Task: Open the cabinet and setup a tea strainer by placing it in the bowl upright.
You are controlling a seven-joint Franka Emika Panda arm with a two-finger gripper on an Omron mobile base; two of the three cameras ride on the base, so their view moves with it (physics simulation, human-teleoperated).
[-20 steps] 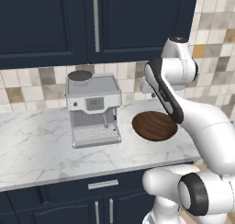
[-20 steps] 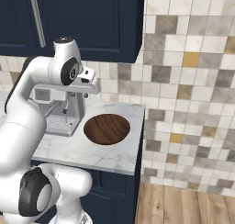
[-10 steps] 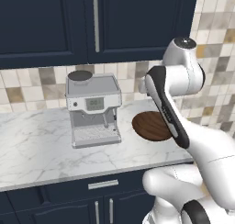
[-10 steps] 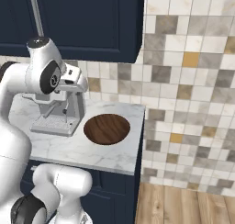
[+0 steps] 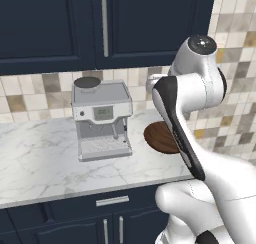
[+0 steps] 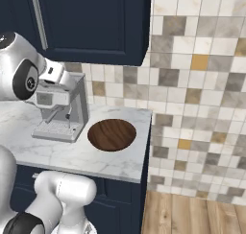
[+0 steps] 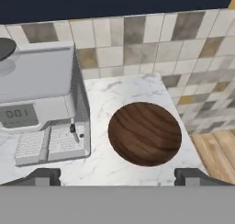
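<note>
While the arm is raised above the counter, the scene reads as follows.

Pincer: the gripper (image 7: 117,175) has its jaws spread wide with nothing between them; the two dark fingertips (image 7: 41,176) sit far apart at the bottom of the hand view.

Bowl: the bowl (image 7: 145,133) lies on the marble counter (image 7: 112,97) below and ahead of the pincer, between the lines of the two tips, slightly toward the right one. It sits flat, its wood grain showing.

Coffee machine: the coffee machine (image 7: 39,108) stands ahead of the left fingertip, just beside the bowl but apart from it.

Cabinet: the cabinet (image 5: 150,23) hangs above the pincer, its door shut, the silver bar handle (image 5: 105,24) vertical.

Tea strainer: cannot tell where it is.
</note>
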